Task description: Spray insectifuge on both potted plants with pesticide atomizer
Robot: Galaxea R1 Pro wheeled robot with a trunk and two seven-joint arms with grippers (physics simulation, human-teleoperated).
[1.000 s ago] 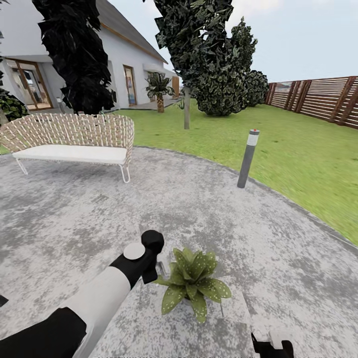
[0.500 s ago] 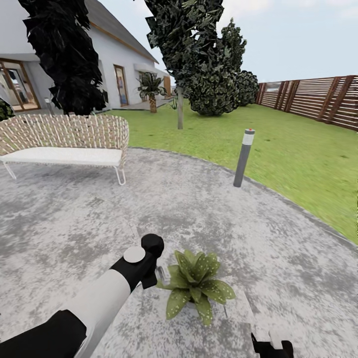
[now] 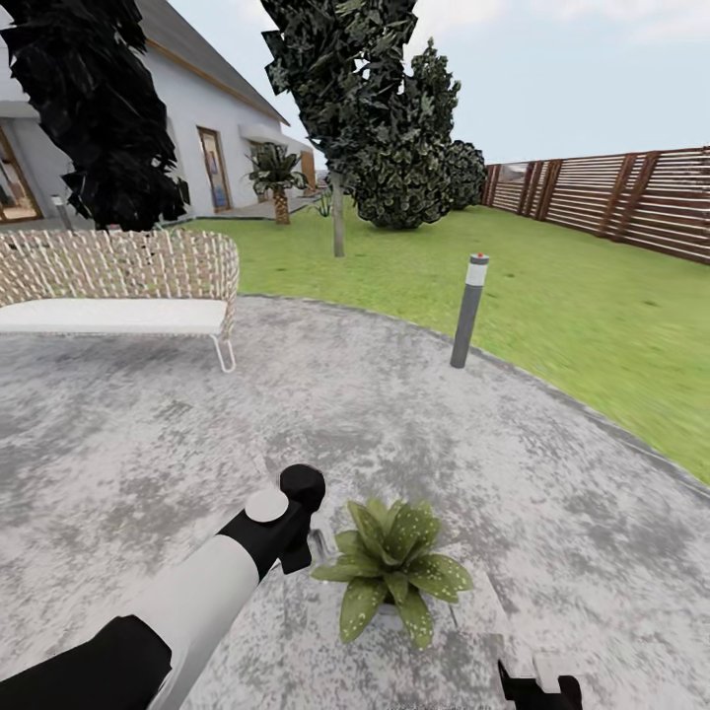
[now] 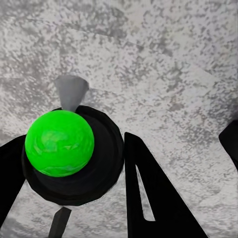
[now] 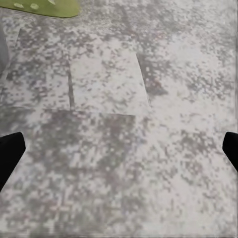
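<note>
Grey speckled paving of the round patio [image 3: 148, 444] all around, edged by the garden lawn [image 3: 592, 306] and a brown slatted fence [image 3: 631, 197] far beyond both end effectors. Left end effector [image 4: 72, 141] clenched on the pesticide atomizer [image 4: 99, 168], seen end-on in the left wrist view: round black top crowned by a bright green ball, pressed between the two dark fingers [image 4: 144, 188], small grey cone poking out past the black rim. Bottle body hidden under that top, so contents impossible to tell. In the head view, fingers and bottle mostly masked by the black wrist of the left arm [image 3: 197, 592]. Potted plant [image 3: 394, 567] just beside the left end effector and a little ahead of the right one, a low rosette of pointed, pale-speckled leaves; pot almost wholly covered by foliage, only a sliver of grey showing beneath. One leaf tip [image 5: 49, 6] cut off at the edge of the right wrist view. Right end effector [image 5: 119, 148] released, fingertips spread wide over bare paving, nothing between them; cropped by the frame edge in the head view [image 3: 537, 685]. Well beyond the left end effector, a grey bollard lamp [image 3: 466, 311] at the patio rim and a woven sofa [image 3: 118, 281], partly cut off.
</note>
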